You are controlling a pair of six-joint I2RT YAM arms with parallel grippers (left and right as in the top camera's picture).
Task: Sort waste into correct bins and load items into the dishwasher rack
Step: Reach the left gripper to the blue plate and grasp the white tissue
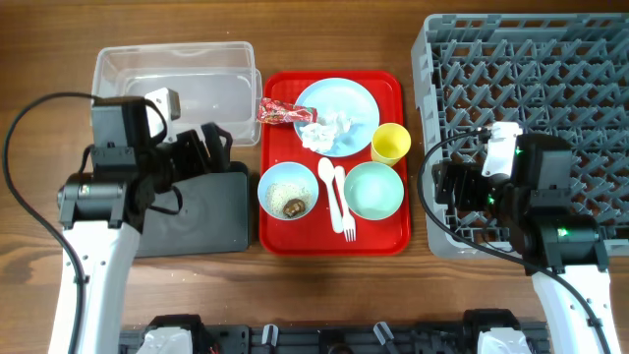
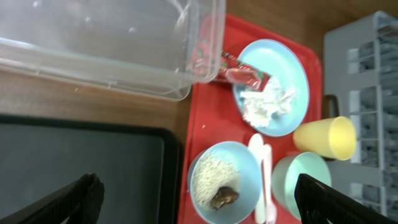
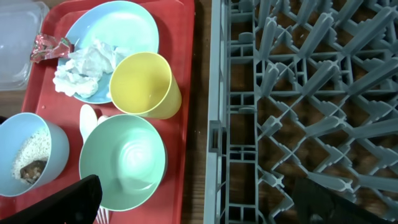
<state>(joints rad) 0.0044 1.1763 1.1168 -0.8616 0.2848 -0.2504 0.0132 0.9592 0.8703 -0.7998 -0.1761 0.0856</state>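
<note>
Brown wood-grain table carries everything, with a red serving tray at the centre of the overhead view. A clear plastic tub sits at ten o'clock from it, a shallow black tray at eight o'clock, and the grey dishwasher rack fills three o'clock. On the serving tray, a pale blue plate lies at twelve o'clock with crumpled white tissue on it, and a red crinkled wrapper rests at its nine o'clock edge, near the tub's corner. A yellow cup stands upright at three o'clock. A blue bowl holding rice-like crumbs and a brown bit is at seven o'clock, and an empty teal bowl is at five o'clock. A white spoon and fork lie between the bowls. The left arm hangs over the black tray, the right arm over the rack's nine o'clock edge; both pairs of jaws stand wide apart and empty. Both bins and the rack look bare, so sorting seems not yet begun. A sensible next move is the left jaws reaching toward three o'clock for the wrapper, which needs a low, careful pinch on thin foil without nudging the plate.
</note>
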